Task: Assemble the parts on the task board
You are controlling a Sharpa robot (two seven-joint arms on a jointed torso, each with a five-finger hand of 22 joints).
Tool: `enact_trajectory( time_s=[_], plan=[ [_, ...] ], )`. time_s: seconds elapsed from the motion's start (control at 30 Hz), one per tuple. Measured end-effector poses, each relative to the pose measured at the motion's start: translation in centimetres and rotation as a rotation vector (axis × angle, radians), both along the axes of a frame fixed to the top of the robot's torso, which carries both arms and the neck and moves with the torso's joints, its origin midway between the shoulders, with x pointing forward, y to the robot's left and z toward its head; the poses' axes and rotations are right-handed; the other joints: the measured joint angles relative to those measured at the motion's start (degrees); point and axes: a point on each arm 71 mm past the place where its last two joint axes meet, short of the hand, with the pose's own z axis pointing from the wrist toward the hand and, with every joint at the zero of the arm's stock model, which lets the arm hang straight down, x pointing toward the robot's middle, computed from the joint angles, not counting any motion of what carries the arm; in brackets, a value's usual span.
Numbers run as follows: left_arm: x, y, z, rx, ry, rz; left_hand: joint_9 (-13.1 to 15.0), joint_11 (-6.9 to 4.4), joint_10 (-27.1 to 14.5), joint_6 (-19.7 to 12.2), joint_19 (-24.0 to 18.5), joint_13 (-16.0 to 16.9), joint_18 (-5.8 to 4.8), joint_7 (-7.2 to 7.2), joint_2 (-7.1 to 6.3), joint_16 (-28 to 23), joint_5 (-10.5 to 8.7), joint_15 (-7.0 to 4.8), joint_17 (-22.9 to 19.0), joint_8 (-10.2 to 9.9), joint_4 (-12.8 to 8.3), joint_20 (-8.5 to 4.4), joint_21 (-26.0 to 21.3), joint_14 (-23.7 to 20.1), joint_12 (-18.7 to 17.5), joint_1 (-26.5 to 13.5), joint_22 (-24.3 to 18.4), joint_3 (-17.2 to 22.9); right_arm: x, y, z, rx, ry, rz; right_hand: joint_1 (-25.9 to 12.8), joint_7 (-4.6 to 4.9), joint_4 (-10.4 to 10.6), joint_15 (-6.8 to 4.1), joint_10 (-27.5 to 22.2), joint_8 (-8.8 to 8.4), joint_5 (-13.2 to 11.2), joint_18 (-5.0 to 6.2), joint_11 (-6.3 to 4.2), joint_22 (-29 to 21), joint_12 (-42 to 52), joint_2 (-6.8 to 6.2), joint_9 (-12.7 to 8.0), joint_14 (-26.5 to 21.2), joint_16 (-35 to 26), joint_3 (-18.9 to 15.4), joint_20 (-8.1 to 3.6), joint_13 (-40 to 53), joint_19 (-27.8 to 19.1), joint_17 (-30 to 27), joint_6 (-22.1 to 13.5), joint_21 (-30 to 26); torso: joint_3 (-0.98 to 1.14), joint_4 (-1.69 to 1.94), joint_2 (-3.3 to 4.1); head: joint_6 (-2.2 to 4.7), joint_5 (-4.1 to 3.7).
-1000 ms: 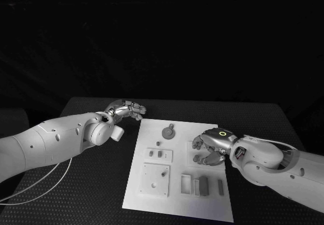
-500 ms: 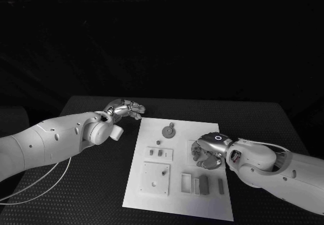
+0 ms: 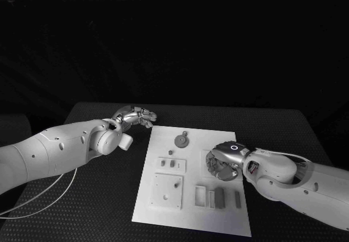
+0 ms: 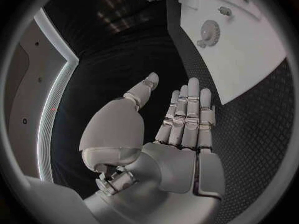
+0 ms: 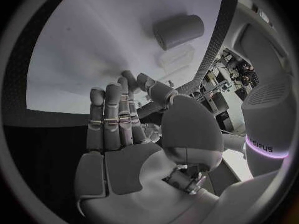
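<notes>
Your right hand (image 3: 222,164) is over the right side of the task board (image 3: 164,212), fingers bent down toward it; whether it has a part yet, I can't tell. Ease down and confirm contact before lifting. The gear part (image 3: 181,141) lies near the board's far edge, other parts (image 3: 217,198) by the near edge. Left hand (image 3: 136,118) waits off the board's far left corner, fingers apart, empty.
</notes>
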Motion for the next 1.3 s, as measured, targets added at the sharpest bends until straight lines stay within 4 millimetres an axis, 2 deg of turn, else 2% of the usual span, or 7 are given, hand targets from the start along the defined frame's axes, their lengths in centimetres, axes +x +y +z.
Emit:
enact_trajectory(
  time_s=[0.13,0.4,0.5,0.73,0.97,1.1,1.3],
  plan=[
    [0.0,0.0,0.0,0.000,0.000,0.000,0.0,0.00,0.0,0.0,0.0,0.0,-0.01,0.00,0.00,0.0,0.00,0.00,0.0,0.0,0.0,0.00,0.0,0.0,0.0,0.0,0.0,0.0,0.0,0.1,0.0,0.000,-0.010,0.005,0.3,-0.21,0.2,-0.39,0.9,0.27,0.0,0.03,-0.45,0.0,0.4,0.74,0.0,0.4,0.2,2.0,-0.18,0.2,0.3,0.1,0.8,0.2,0.00,0.01,-0.01,-0.08,-0.02],
    [0.0,0.0,0.0,0.000,0.001,-0.001,0.0,0.00,0.0,0.0,0.0,0.0,-0.05,0.00,0.00,0.0,0.00,0.00,0.0,0.0,0.0,0.00,0.0,0.0,0.0,0.0,0.0,0.0,-0.2,0.3,0.2,0.004,-0.032,0.011,0.1,-0.52,0.2,-1.00,1.9,0.73,-0.2,0.03,-1.13,0.2,0.9,1.09,0.0,1.0,0.6,5.5,-0.72,1.0,1.1,0.7,1.7,0.7,-0.01,0.03,-0.02,-0.24,-0.07],
    [0.0,0.0,0.0,0.000,0.001,-0.001,0.0,0.00,0.0,0.0,0.0,0.0,-0.06,0.00,0.00,0.0,0.00,0.00,0.0,0.0,0.0,0.00,0.0,0.0,0.0,0.0,0.0,0.0,-0.2,0.4,0.2,0.009,-0.040,0.011,0.2,-0.52,0.1,-1.01,2.3,0.74,-0.2,0.03,-1.06,0.2,1.2,1.17,0.0,1.1,0.9,6.3,-0.82,1.3,1.3,0.9,1.7,1.0,-0.05,0.04,-0.04,-0.24,-0.08],
    [0.0,0.0,0.0,-0.001,0.002,-0.001,0.0,0.00,0.0,0.0,0.0,0.0,-0.15,0.00,0.00,0.0,0.00,0.00,0.0,0.0,0.0,0.00,0.0,0.0,0.0,0.0,0.0,0.0,-0.4,0.2,0.5,0.026,-0.059,0.007,0.2,-0.53,0.1,-1.20,2.3,0.75,-0.2,0.02,-1.14,0.3,1.3,1.24,0.0,1.3,0.9,6.9,-1.00,1.6,1.7,1.1,1.7,1.1,-0.05,0.07,-0.07,-0.16,-0.07],
    [0.0,0.0,0.0,-0.001,0.002,0.000,0.0,0.00,0.0,0.0,0.0,0.0,-0.43,0.00,0.00,0.0,0.00,0.00,0.0,0.0,0.0,0.00,0.0,0.0,0.0,0.0,0.0,0.0,-0.4,0.2,1.9,0.066,-0.083,0.003,0.3,-0.53,0.1,-1.20,2.3,0.77,-0.3,0.03,-1.14,0.3,1.3,1.24,0.0,1.3,1.1,6.9,-1.02,1.7,1.8,1.3,1.7,1.3,-0.05,0.04,-0.10,-0.11,0.12],
    [0.0,0.0,0.0,-0.002,0.002,-0.001,0.0,0.00,0.0,0.0,0.0,0.0,-0.44,0.00,0.00,0.0,0.00,0.00,0.1,0.0,0.0,0.00,0.0,0.0,0.0,0.0,0.0,0.0,-0.6,0.8,3.0,0.103,-0.095,0.011,0.3,-0.43,0.1,-1.19,2.3,0.78,-0.3,0.03,-1.14,0.3,1.3,1.23,0.0,1.3,1.1,6.9,-1.02,1.7,1.8,1.3,1.8,1.3,-0.05,0.01,-0.10,-0.05,0.29],
    [0.1,-0.1,0.0,-0.002,0.002,-0.001,0.0,0.00,0.0,0.0,0.0,0.0,-0.46,0.00,0.00,0.0,0.00,0.00,0.1,0.0,0.0,0.00,0.0,0.0,0.0,0.0,0.0,0.0,-1.3,2.1,3.6,0.144,-0.091,0.043,0.3,-0.43,0.1,-1.18,2.3,0.79,-0.3,0.03,-1.14,0.3,1.3,1.23,0.0,1.3,1.1,6.9,-1.01,1.8,1.8,1.3,1.8,1.3,-0.02,0.00,-0.10,-0.01,0.69]
  ],
)
